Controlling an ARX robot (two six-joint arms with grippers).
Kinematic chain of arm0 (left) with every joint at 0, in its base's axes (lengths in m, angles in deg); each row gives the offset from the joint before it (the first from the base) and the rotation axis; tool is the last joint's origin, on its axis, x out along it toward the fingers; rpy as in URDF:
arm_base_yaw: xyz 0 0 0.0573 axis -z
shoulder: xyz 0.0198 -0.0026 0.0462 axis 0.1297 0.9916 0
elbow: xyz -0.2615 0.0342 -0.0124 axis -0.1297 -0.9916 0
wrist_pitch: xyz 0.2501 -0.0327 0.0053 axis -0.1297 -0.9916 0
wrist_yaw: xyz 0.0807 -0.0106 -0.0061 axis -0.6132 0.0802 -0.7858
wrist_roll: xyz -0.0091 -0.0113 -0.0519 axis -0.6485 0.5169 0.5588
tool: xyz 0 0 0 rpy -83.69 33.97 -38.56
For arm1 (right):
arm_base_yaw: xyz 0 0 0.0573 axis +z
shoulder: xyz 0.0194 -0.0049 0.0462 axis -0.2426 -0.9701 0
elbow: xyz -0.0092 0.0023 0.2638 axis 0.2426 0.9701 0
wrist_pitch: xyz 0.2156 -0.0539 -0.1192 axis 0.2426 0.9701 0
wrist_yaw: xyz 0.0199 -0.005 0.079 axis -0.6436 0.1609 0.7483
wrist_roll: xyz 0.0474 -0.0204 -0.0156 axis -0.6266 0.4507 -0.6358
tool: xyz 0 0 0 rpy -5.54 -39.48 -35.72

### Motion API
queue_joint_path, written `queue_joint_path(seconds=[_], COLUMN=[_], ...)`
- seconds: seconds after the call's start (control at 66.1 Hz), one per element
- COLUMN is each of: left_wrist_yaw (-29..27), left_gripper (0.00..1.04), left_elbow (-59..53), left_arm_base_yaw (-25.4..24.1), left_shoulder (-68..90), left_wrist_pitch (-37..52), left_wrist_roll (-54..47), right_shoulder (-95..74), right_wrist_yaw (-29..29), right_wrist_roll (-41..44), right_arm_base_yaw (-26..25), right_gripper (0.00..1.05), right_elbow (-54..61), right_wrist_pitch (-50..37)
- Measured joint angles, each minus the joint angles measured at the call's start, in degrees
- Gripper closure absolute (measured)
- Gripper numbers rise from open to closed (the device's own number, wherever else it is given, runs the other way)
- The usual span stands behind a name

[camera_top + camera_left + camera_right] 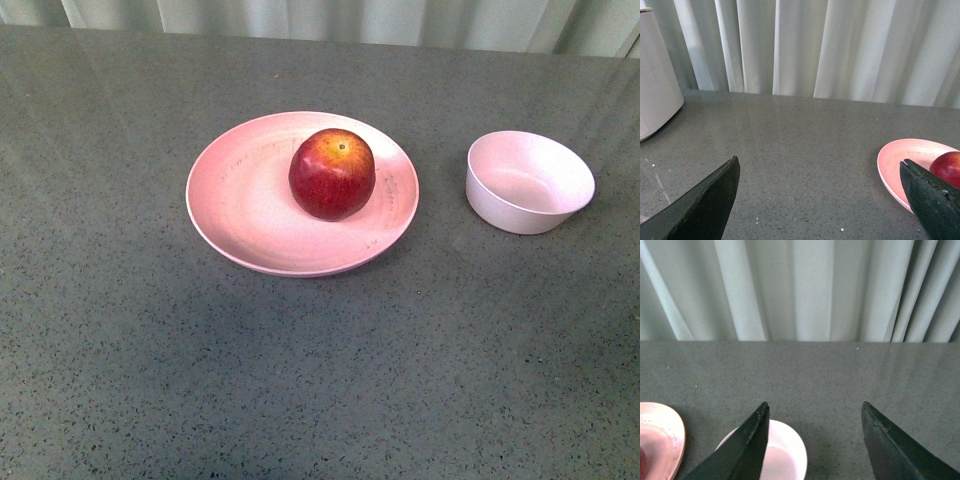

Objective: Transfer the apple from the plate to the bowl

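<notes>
One apple (pixel 332 173) on plate (pixel 240 200), stem dimple up, seated slightly right of plate centre. Bowl (pixel 530 182) upright, right of plate, apart from it. Both on grey speckled surface (pixel 300 380).

Left hand (pixel 819 162): fingers spread wide, gripping nothing, above bare surface; plate and apple partly behind one finger.

Right hand (pixel 814 404): fingers about half open, gripping nothing; bowl partly behind one finger.

Pale curtain (pixel 805 290) hangs beyond far edge of surface. White rounded object (pixel 655 75) at edge of left wrist view, identity unclear.
</notes>
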Motion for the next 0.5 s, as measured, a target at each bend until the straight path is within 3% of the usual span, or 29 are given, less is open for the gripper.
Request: queue_joint_path(seconds=[0.242,0.499], left_wrist_yaw=[0.0,0.0], left_gripper=[0.09,0.09], left_elbow=[0.0,0.0], left_arm_base_yaw=[0.0,0.0], left_shoulder=[0.0,0.0], left_wrist_pitch=[0.0,0.0], left_wrist_roll=[0.0,0.0], right_shoulder=[10.1,22.9], right_wrist_yaw=[-0.1,0.0], right_wrist_roll=[0.9,1.1], right_arm_base_yaw=[0.1,0.1], right_gripper=[1.03,1.03], right_elbow=[7.8,13.4], right_wrist_pitch=[3.2,10.5])
